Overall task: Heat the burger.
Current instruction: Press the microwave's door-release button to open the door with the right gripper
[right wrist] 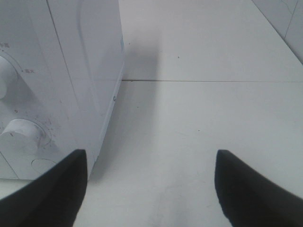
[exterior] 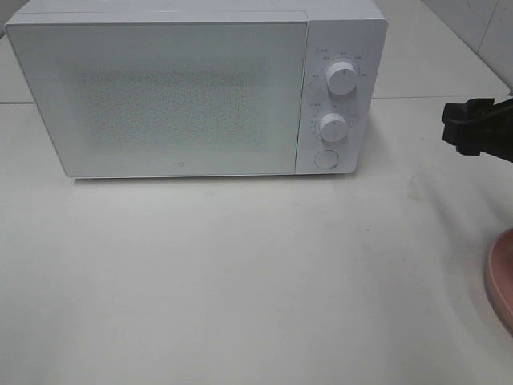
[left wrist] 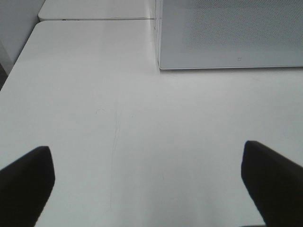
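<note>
**Status – task at its opening stage**

The microwave (exterior: 160,96) stands at the far side of the tabletop (exterior: 240,281) with its door shut. The speckled door panel shows nothing of the interior. Two knobs (exterior: 343,78) and a round button (exterior: 325,158) sit in a column on its right-hand panel, and no claw touches them.

**Location of the burger**

The burger is not visible in any view. Only a sliver of a pink plate (exterior: 501,277) shows, at the right edge of the tabletop on the near side. The burger probably sits on that plate, out of frame, but the pictures cannot confirm this.

**Claw states**

- Left claw (left wrist: 146,147): fingers spread wide with only bare tabletop between them. It is on the near-left side, facing the microwave's left front corner.
- Right claw (right wrist: 151,152): fingers spread and nothing held. It hovers just right of the microwave, level with the control panel and well clear of the plate.

**Done**

Nothing that the pictures show. The door is closed, neither claw holds anything, and the controls are untouched.

**Left to do – judged from the layout**

1. Open the door.
2. Pick up the burger, probably with its plate, from the right.
3. Place it inside the microwave.
4. Close the door.
5. Turn a knob to start heating.
</note>
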